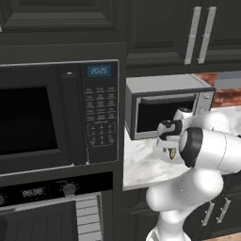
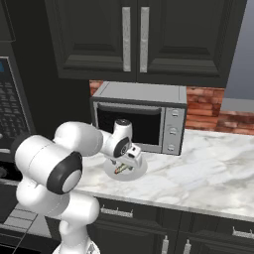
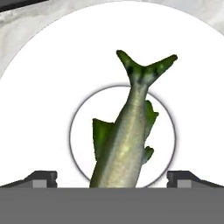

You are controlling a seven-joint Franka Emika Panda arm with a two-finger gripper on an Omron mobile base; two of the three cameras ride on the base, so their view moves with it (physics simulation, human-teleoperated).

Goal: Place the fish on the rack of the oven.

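The fish (image 3: 127,135) is slim and olive-green with a forked tail. It lies on the round white plate (image 3: 39,109), head toward the camera. My gripper (image 3: 112,177) hovers just above it, open, one fingertip on each side of the fish and well clear of it. From the right base view the gripper (image 2: 130,158) points down over the plate (image 2: 136,171) on the marble counter, with the fish (image 2: 120,169) showing beneath the hand. The fish (image 1: 172,153) peeks out under the wrist. The black oven (image 1: 47,207) sits low at the left, its control strip (image 1: 35,192) bearing a display and a knob.
A black microwave (image 1: 47,117) with keypad is mounted above the oven. A silver toaster oven (image 2: 139,116) stands on the counter (image 2: 208,163) right behind the plate. Dark cabinets hang overhead, and bare marble stretches away to the right.
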